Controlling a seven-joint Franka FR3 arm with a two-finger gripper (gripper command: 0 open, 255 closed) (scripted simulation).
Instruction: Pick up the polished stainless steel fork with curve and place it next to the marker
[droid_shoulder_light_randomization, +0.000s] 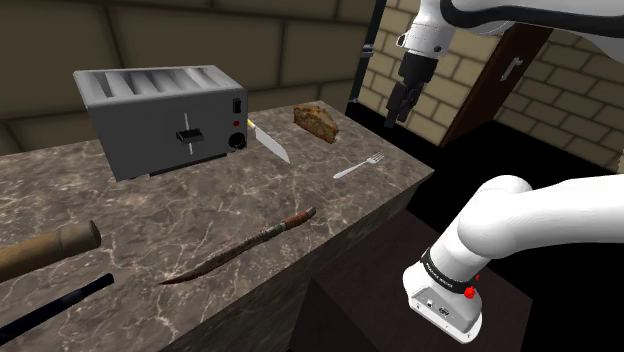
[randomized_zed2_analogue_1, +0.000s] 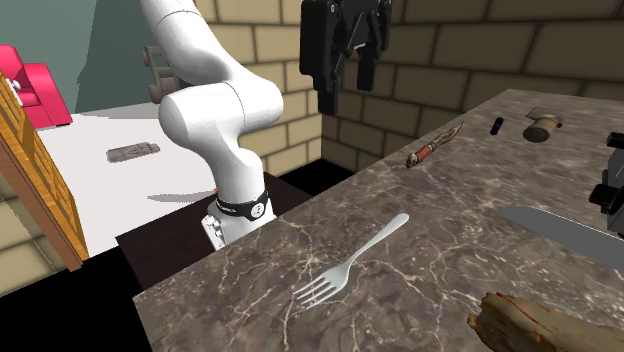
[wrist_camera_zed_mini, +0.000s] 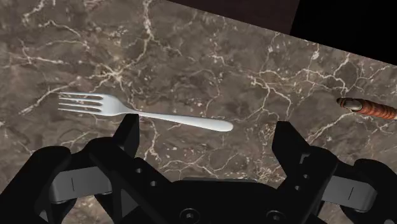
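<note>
We see the fork (droid_shoulder_light_randomization: 360, 165) (randomized_zed2_analogue_1: 352, 262) (wrist_camera_zed_mini: 143, 113), pale silvery with four tines and a slim, gently curved handle, lying flat and alone on the brown veined counter (droid_shoulder_light_randomization: 250, 210) near its right edge in the shoulder view, tines angled toward that view's far right. We take the slim black stick lying flat at the shoulder view's near left to be the marker (droid_shoulder_light_randomization: 58, 302) (randomized_zed2_analogue_1: 496, 125). It sits at the other end of the counter, well apart from the fork.
</note>
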